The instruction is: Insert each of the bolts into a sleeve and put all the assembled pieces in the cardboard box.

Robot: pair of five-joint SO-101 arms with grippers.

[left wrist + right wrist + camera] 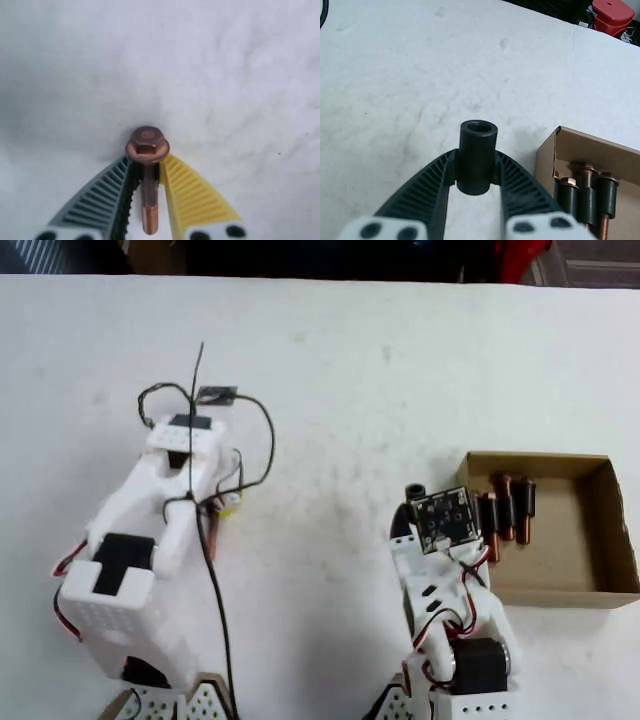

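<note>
1. The cardboard box [612,540], holding assembled pieces [505,506], sits beside our right gripper [476,161]; a swing could shove it.
2. That gripper clamps the sleeve [478,145]; tilt could jam insertion.
3. Our left gripper [146,161], well apart, pinches the bolt [148,210] by its shank; it might slip.

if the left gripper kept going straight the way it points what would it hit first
Probably the bare table: the left gripper aims its bolt head-first at it, with nothing between. The gap is unclear.
</note>
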